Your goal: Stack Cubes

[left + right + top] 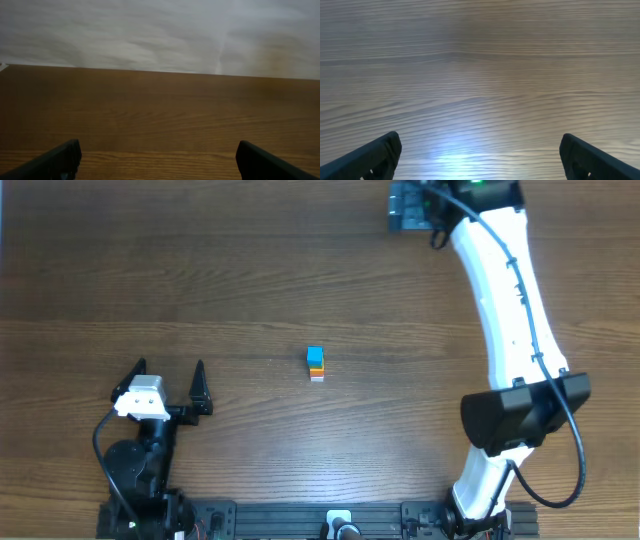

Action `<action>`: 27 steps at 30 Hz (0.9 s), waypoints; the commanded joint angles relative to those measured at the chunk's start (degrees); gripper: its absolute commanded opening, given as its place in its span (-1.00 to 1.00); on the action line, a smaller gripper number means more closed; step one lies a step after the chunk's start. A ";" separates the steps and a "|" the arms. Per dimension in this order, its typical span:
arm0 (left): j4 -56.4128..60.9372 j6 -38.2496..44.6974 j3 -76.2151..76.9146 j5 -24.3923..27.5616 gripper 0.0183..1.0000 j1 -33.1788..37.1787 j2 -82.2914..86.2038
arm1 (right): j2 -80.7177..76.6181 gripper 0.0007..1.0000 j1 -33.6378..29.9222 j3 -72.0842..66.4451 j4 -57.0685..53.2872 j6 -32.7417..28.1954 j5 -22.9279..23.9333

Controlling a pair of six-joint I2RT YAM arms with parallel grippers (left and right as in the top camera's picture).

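Though the left arm stands idle and the right one is moving, what matters is where the cubes (315, 365) sit relative to them. They are at the middle of the table (230, 270), a blue cube (315, 356) over an orange cube (316, 368) over a pale cube (317, 377). From above I judge this to be one upright column, its long axis vertical, though I cannot rule out a short row lying flat.

The left gripper (169, 370) sits raised near its own base with its fingers spread wide. The cubes lie off to its right and slightly farther out on the table, with bare wood between. Its wrist view looks across the table to a pale wall (150, 30).

The right gripper (408, 207) is stretched to the far edge of the table, well apart from the cubes. They lie back toward the bases and to its left. Its fingers, also spread wide, hang over bare wood.

The left arm is plainly the nearer. If the column counts as done, I'd say little is left to do.

I can read no labels or writing anywhere.
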State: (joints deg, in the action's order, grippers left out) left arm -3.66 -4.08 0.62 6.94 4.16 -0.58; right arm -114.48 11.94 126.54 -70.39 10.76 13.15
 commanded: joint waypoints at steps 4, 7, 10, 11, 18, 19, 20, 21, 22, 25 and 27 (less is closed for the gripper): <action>-0.07 0.66 -0.28 0.52 1.00 0.20 0.42 | 7.45 0.99 -5.79 -4.13 2.75 -8.33 1.99; -0.07 0.66 -0.28 0.52 1.00 0.20 0.42 | 12.52 0.99 -6.80 -10.14 6.67 -8.72 1.95; -0.07 0.66 -0.28 0.52 1.00 0.20 0.42 | 19.89 0.98 -7.58 -18.49 10.82 -8.72 1.92; -0.07 0.66 -0.28 0.52 1.00 0.20 0.42 | 22.67 0.98 -7.82 -21.62 12.02 -8.74 1.92; -0.07 0.66 -0.28 0.52 1.00 0.20 0.42 | 42.03 0.99 -8.20 -43.74 21.24 -11.02 1.25; -0.07 0.66 -0.28 0.52 1.00 0.20 0.42 | 45.59 0.98 -8.20 -47.43 22.97 -11.10 0.76; -0.07 0.66 -0.28 0.52 1.00 0.20 0.42 | 49.03 0.99 -8.20 -51.17 24.59 -11.10 0.35; -0.07 0.66 -0.28 0.52 1.00 0.20 0.42 | 51.54 0.99 -8.20 -53.77 25.62 -11.10 -0.02; -0.07 0.66 -0.28 0.52 1.00 0.20 0.42 | 54.86 0.98 -8.20 -57.16 27.04 -11.10 -0.57; -0.07 0.66 -0.28 0.52 1.00 0.20 0.42 | 65.77 0.99 -8.17 -67.34 31.91 -12.09 -3.63; -0.07 0.66 -0.28 0.52 1.00 0.20 0.42 | 73.00 0.98 -8.17 -72.89 34.53 -13.16 -5.25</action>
State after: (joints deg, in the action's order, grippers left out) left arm -3.68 -4.08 0.62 6.94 4.16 -0.58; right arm -50.17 4.05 60.60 -38.28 -0.47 11.55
